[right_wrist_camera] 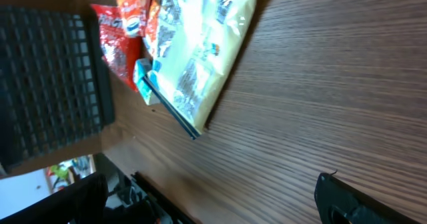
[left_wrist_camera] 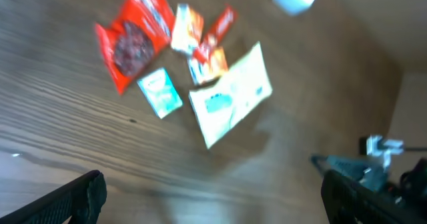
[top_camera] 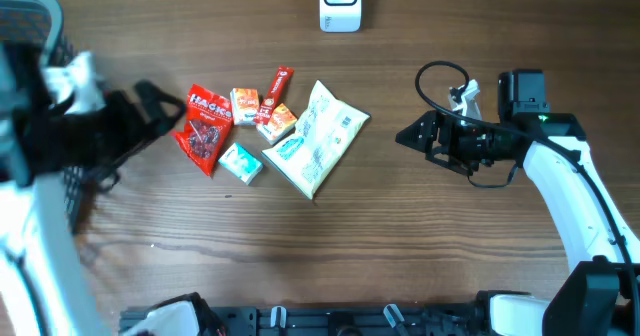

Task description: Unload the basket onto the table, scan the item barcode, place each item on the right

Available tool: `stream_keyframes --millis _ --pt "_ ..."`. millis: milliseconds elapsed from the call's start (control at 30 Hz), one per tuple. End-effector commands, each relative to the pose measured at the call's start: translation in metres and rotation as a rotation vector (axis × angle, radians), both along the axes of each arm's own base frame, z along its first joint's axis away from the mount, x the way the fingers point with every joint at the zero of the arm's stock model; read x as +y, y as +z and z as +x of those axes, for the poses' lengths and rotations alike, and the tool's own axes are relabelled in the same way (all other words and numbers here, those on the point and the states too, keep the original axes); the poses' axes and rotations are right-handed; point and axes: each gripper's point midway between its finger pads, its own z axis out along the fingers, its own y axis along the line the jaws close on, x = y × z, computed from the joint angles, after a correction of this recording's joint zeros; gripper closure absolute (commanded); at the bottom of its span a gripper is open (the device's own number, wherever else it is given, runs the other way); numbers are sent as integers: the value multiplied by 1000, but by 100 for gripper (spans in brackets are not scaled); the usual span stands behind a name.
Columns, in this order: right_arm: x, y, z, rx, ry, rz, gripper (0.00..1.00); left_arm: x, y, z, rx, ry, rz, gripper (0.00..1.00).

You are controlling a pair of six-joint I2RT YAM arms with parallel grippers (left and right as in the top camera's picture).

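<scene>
Jaws are spread wide and empty on both sides: the left gripper (top_camera: 163, 111) is held aloft just beside the red packet (top_camera: 205, 126), and the right gripper (top_camera: 408, 136) is pointed left, its arm bent back rightward. Between them the small packets (top_camera: 246, 104) and the pale pouch (top_camera: 318, 136) are clustered on the surface (top_camera: 450, 266).

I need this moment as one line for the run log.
left gripper: open, empty | right gripper: open, empty | snacks: on table, none held | scanner: far edge

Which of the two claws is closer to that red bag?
Left. The left gripper sits just beside the red bag, on its outer side. The right gripper is far off across the table, beyond the pale pouch.
</scene>
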Motion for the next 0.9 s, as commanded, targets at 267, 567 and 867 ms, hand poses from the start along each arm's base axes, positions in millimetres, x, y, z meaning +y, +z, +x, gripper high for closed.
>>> stream_keyframes --millis 267,567,867 --pt "6 9 2 -35 37 36 0 -77 -131 52 253 -442 -103 0" --pt "6 9 2 -69 66 26 1 -90 -207 62 406 -557 -148 0" --pt "6 9 4 -80 65 23 0 -136 -242 70 379 -687 -235 0"
